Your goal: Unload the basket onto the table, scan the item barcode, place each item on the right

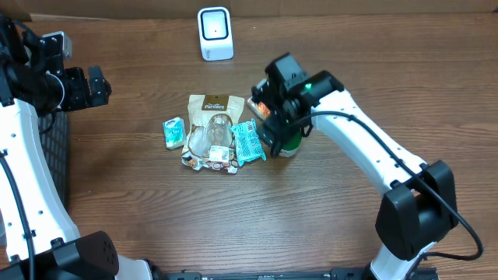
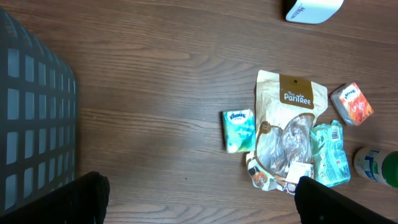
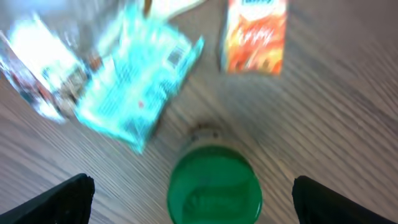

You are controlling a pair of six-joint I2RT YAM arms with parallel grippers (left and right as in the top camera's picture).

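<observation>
Right gripper (image 3: 194, 190) hangs spread wide, empty, straddling the upright bottle (image 1: 289, 145), apparently lined up to grasp it.

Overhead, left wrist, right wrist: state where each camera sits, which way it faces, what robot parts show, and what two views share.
Overhead: above the table, facing down; scanner, left arm, right arm.
Left wrist: on the left arm, facing down; basket, PanTree bag, own fingers.
Right wrist: straight down on the green-capped bottle; own fingers.
Shared: both wrist views show the teal packet and bottle.
</observation>
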